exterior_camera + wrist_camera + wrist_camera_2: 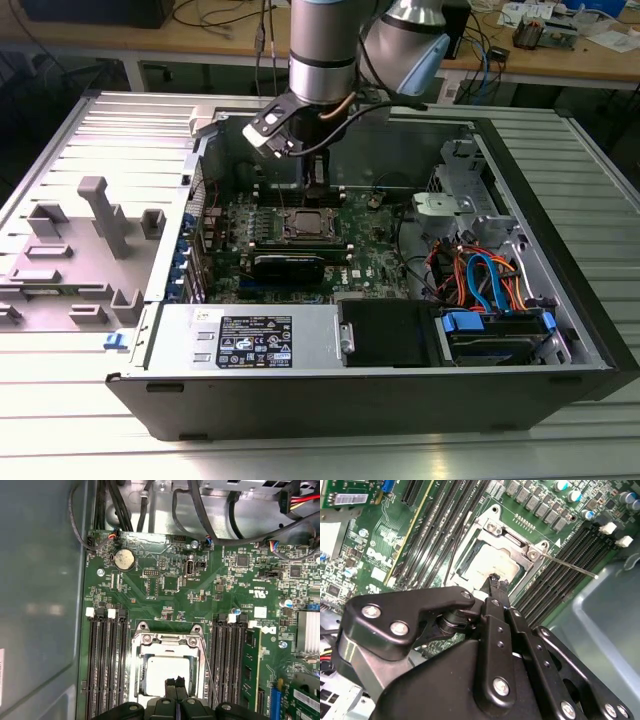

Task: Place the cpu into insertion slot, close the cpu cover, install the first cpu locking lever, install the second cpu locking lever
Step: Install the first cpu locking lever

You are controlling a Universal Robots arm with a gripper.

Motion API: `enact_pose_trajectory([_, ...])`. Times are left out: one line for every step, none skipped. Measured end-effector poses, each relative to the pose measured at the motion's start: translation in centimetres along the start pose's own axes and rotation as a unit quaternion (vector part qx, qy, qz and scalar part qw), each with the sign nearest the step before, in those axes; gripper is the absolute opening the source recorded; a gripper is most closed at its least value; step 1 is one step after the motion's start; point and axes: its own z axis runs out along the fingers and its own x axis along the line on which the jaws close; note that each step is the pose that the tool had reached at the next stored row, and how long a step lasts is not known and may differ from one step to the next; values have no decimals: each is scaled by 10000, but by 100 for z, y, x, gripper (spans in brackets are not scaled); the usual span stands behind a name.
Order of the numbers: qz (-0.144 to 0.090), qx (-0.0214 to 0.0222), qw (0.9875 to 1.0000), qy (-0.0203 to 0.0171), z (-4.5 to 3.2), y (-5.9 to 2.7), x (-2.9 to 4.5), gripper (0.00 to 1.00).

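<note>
An open computer case (350, 400) lies on its side in the exterior view, and the arm reaches down into it over the green motherboard (375, 250).

The gripper (316, 185) hangs low above the board. In both wrist views its black fingertips are pressed together with nothing between them (175, 682) (497, 582).

Long black memory slots (106, 665) run in banks on both sides of the gripper. Directly under the fingertips is the insertion slot (143, 677).

The cpu cover (167, 640) (507, 532) lies down flat around it, and its silver frame borders the opening just beyond the fingertips.

The cpu (160, 670) (492, 562) is seated in the slot, its dull grey top showing through the cover's cut-out right below the fingertips. Whether the tips touch the chip cannot be told.

A thin metal locking lever (570, 566) (209, 677) runs beside the cover. In the second wrist view it angles away from the gripper, out across the nearest memory slots.
</note>
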Motion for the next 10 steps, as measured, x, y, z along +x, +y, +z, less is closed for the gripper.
enact_pose_trajectory([0, 0, 10000, 0, -16, 0, -1, 11])
enact_pose_trajectory([0, 0, 10000, 0, -36, -1, -2, 11])
enact_pose_trajectory([0, 0, 10000, 0, -74, -1, -5, 11])
enact_pose_trajectory([0, 0, 10000, 0, -93, -2, -6, 11])
enact_pose_trajectory([0, -1, 10000, 1, -96, -1, -6, 11])
enact_pose_trajectory([0, -1, 10000, 1, -96, -1, -5, 11])
enact_pose_trajectory([0, -1, 10000, 1, -96, -1, -6, 11])
enact_pose_trajectory([0, 0, 10000, 0, -97, -1, -6, 11])
enact_pose_trajectory([0, 0, 10000, 0, -98, -2, -6, 11])
enact_pose_trajectory([0, 0, 10000, 0, -98, -2, -6, 11])
